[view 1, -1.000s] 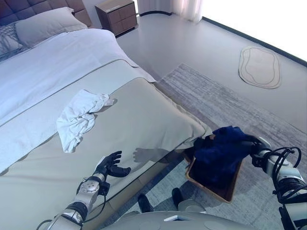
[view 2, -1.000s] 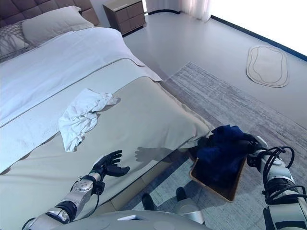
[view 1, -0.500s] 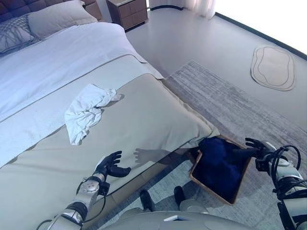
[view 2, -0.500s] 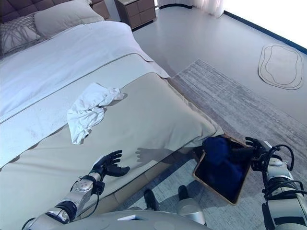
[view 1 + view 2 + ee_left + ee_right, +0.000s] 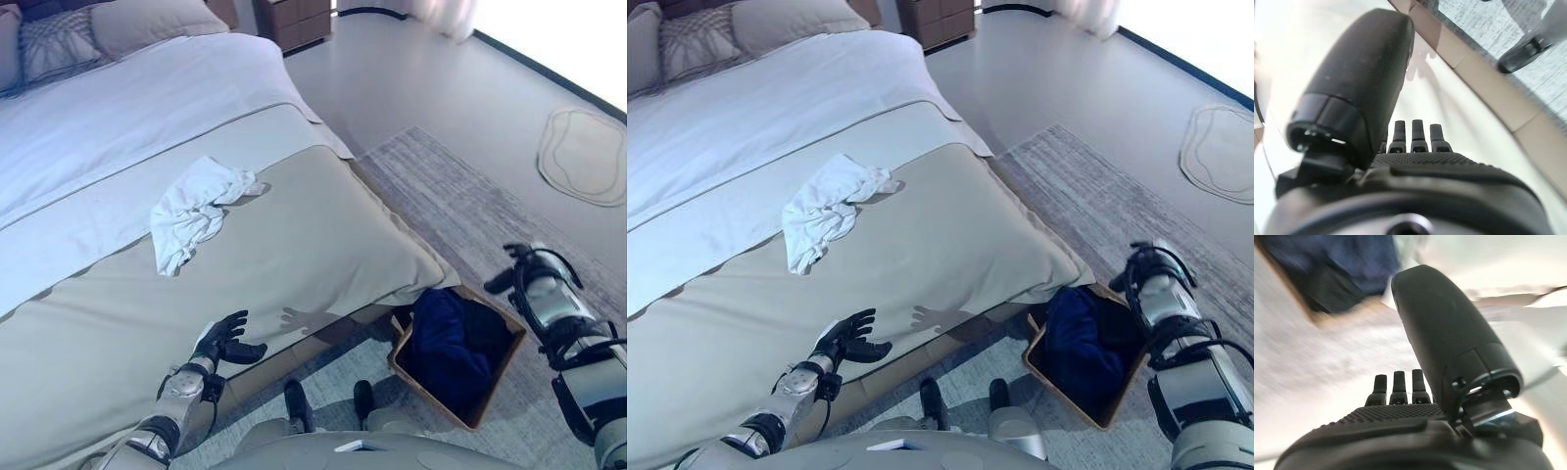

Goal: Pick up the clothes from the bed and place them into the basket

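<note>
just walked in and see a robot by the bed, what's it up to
It is clearing clothes off the bed into a basket on the floor. A dark blue garment already lies in the basket, and the right robot hand is open, holding nothing. A white garment lies crumpled on the bed, untouched. The left robot hand hovers open near the bed's edge.

Daylight floods in from the far right corner of the room, blowing the area beyond the floor's dark edge out to plain white, and it lays a soft shadow of my left hand (image 5: pixel 223 343) on the bed (image 5: pixel 323 245) near its foot edge. My right wrist view is smeared with motion blur, the basket (image 5: pixel 1308 308) blurred but still recognisable. In my left wrist view, the bedding beside my thumb glares almost white.
</note>
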Robot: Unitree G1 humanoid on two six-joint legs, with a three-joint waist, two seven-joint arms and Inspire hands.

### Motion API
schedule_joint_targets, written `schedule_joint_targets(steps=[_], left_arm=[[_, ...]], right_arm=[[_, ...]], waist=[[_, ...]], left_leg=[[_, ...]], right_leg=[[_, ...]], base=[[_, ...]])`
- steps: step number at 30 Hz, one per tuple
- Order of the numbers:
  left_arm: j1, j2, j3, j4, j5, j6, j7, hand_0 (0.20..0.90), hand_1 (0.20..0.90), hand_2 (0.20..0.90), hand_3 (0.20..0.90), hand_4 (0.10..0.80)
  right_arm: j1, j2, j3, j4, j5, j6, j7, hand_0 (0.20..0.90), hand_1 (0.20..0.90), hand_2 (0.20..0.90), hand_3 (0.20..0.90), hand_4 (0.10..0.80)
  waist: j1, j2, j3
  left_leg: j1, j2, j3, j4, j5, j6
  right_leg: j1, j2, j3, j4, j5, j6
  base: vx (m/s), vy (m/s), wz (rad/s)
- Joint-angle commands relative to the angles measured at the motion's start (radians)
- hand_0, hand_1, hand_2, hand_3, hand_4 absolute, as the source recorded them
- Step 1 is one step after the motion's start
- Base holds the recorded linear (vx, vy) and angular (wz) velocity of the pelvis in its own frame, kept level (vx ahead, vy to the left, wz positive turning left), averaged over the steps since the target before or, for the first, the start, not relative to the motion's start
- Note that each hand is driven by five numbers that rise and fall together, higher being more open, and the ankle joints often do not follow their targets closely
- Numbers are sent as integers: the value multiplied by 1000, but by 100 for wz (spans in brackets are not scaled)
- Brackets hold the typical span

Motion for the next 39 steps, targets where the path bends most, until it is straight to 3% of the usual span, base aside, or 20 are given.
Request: schedule_joint_targets(steps=[1, 3, 9, 16, 25, 29, 32, 35, 39], left_arm=[[-45, 26, -34, -26, 26, -59, 54, 900, 900, 900, 900, 800], [-55, 36, -44, -51, 23, -69, 66, 900, 900, 900, 900, 800], [-62, 41, -46, -66, 33, -73, 86, 900, 900, 900, 900, 800], [-55, 19, -42, -45, 19, -48, 117, 900, 900, 900, 900, 800], [-10, 25, -54, -57, 51, -54, 118, 900, 900, 900, 900, 800], [-26, 47, -85, -111, 47, -99, 83, 900, 900, 900, 900, 800], [-60, 60, -120, -164, 54, -157, 76, 900, 900, 900, 900, 800], [-63, 79, -147, -229, 25, -168, 80, 900, 900, 900, 900, 800], [-53, 85, -165, -264, 20, -158, 85, 900, 900, 900, 900, 800]], right_arm=[[-265, -40, 94, -128, -30, -18, -136, 900, 900, 900, 900, 800], [-378, -40, 148, -162, -29, -13, -169, 900, 900, 900, 900, 800], [-528, -35, 242, -171, -9, -44, -177, 900, 900, 900, 900, 800], [-649, 44, 344, -121, 9, -60, -88, 900, 900, 900, 900, 800], [-658, 129, 377, -31, 30, -57, -63, 900, 900, 900, 900, 800], [-709, 134, 364, 11, 32, -30, -112, 900, 900, 900, 900, 800], [-795, 92, 391, 39, 16, -22, -160, 900, 900, 900, 900, 800], [-854, 47, 422, 58, 37, -10, -176, 900, 900, 900, 900, 800], [-878, 43, 440, 71, 29, 17, -177, 900, 900, 900, 900, 800]], waist=[[88, -58, -33], [121, -58, 2], [184, -63, 50], [245, -91, 18], [325, -122, -27], [357, -101, 29], [379, -64, 115], [391, -29, 181], [399, -13, 224]], left_leg=[[3, -80, -129, 10, -65, 26], [-26, -87, -158, 25, -55, 26], [-53, -98, -211, 19, -30, 17], [-58, -104, -260, 2, -17, 6], [-40, -107, -301, 44, -26, 6], [-82, -111, -324, 46, -5, 7], [-136, -117, -339, 41, 13, 9], [-189, -121, -345, 47, 26, 10], [-207, -120, -348, 18, 30, 9]], right_leg=[[-75, 11, -3, 71, 40, -14], [-96, 5, -36, 112, 14, -27], [-96, -13, -120, 107, 7, -34], [-58, -26, -187, 18, 37, -22], [0, -35, -251, 51, 3, -38], [-42, -40, -290, 114, -23, -49], [-116, -51, -329, 180, -50, -57], [-189, -70, -354, 239, -62, -52], [-222, -79, -358, 245, -79, -32]], base=[[-63, 32, 48], [-80, 42, 52], [-42, 18, 55], [41, -39, 42], [204, 22, 18], [-10, 102, 20], [-191, 128, 27], [-127, 112, 24], [-2, -1, 14]])
